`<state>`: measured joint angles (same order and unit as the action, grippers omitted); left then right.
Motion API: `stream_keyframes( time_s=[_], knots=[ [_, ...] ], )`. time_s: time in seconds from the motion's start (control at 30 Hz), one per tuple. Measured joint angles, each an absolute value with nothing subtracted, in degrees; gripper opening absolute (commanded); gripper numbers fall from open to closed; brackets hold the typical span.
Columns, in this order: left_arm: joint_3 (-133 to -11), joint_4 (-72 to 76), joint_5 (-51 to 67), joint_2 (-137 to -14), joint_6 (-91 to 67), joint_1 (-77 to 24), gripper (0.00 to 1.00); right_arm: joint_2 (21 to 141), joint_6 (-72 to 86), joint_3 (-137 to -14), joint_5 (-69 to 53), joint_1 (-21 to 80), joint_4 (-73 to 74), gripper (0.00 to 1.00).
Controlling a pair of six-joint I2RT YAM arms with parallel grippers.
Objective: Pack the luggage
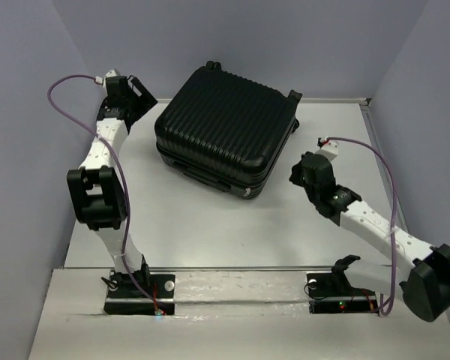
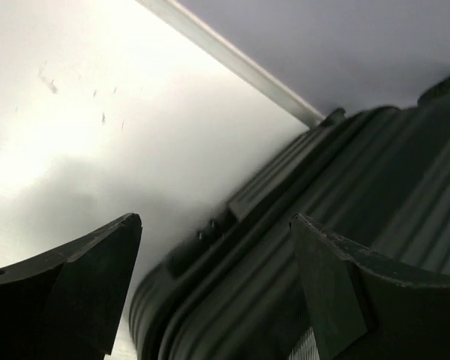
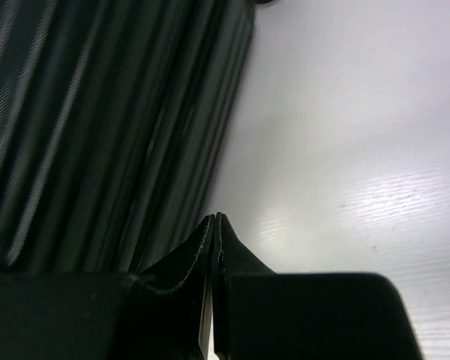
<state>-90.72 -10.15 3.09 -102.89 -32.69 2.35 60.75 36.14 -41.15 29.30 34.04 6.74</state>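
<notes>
The luggage (image 1: 225,127) is a large black ribbed hard-shell suitcase. It lies flat and closed at the back middle of the table. My left gripper (image 1: 139,96) is open and empty just off its left side; in the left wrist view (image 2: 214,281) its jaws stand wide apart around the shell's edge (image 2: 300,247) without touching it. My right gripper (image 1: 295,174) is shut and empty by the suitcase's right front corner. In the right wrist view (image 3: 216,219) its tips are pressed together beside the ribbed shell (image 3: 97,127).
The white table (image 1: 210,225) ends in a metal rail at the back (image 1: 337,99) and a raised strip at the front (image 1: 240,277). Grey walls close in left, right and behind. A caster wheel (image 1: 294,95) sticks out at the suitcase's back right.
</notes>
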Motion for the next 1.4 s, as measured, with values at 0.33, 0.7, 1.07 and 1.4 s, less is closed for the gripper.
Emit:
stream_keyframes(
  time_s=[0.33,0.7,1.07,1.4],
  knots=[
    [-116.9,-18.0,8.3,-127.2,-31.3,3.4,0.92,82.0,31.7,-51.7,14.9,17.8,4.2,0.07],
    [-116.6,-19.2,12.5,-135.1,-30.5,2.9,0.92,97.1,29.3,-63.3,6.0,17.6,1.5,0.07],
    [-78.6,1.4,11.2,-112.4,-39.3,3.8,0.91,103.1,26.0,-66.1,-2.4,14.8,2.2,0.07],
    [-47.7,9.7,3.5,-88.2,-42.7,1.0,0.91,109.0,22.7,-73.7,-10.5,12.0,2.7,0.12]
  ],
)
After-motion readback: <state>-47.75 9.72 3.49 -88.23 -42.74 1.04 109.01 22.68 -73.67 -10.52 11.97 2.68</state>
